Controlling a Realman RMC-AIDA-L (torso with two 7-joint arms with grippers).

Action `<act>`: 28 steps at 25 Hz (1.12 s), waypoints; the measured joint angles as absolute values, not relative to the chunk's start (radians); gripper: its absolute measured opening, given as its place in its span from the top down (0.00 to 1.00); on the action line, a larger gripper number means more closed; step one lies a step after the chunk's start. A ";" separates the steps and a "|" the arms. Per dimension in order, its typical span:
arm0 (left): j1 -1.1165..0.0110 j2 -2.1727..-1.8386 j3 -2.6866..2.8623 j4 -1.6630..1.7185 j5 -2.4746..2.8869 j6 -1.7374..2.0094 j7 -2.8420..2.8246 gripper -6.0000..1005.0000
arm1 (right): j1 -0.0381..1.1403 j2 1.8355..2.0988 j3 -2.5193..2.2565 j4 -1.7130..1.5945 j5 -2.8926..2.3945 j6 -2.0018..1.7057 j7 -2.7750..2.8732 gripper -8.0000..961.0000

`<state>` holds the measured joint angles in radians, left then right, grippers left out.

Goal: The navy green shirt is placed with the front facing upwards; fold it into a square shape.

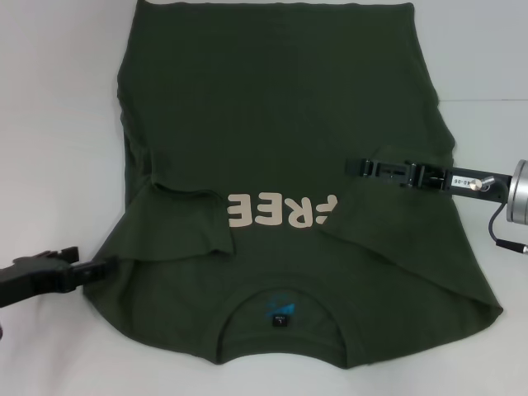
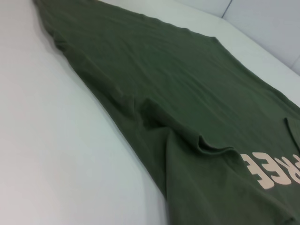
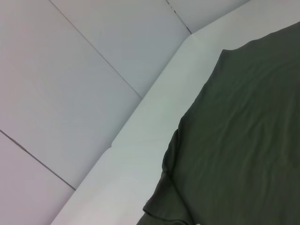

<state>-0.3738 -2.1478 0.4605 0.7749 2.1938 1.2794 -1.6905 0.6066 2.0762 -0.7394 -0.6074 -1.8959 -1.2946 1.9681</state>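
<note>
- Where the head camera looks down, the dark olive-green short-sleeved cotton shirt point(image 1: 280, 165) lies spread on the white counter point(image 1: 58, 124), collar nearest the robot, cream letters face up, its long axis running away from the robot.
- Both sleeves look already turned in over the chest, the right one hiding part of the lettering.
- The right tool point(image 1: 356, 167) reaches in from the right side and sits over the body of the shirt at mid-length; I cannot tell whether its fingers are apart, together, or pinching cloth.
- The left tool point(image 1: 106, 267) rests at the shirt's left edge near the shoulder, its tip at the cloth; its fingers are apart.
- From the left wrist, the green shirt point(image 2: 187, 108) stretches away lengthwise, with a raised fold ridge beside the letters.
- From the right wrist, only the shirt's point(image 3: 243, 140) edge on the counter point(image 3: 140, 140) shows, no fingers.
- My judgement: the lengthwise fold comes next, and the left arm is nearer the collar end.
</note>
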 joint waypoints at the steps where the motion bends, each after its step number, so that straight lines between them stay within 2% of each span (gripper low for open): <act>1: -0.383 -2.148 0.463 0.766 2.194 1.269 -1.689 0.07 | 0.607 2.076 -0.739 -0.607 -1.896 -1.296 1.968 0.02; 28: -0.415 -2.147 0.515 0.738 2.232 1.196 -1.691 0.07 | 0.616 2.072 -0.739 -0.608 -1.894 -1.294 1.985 0.02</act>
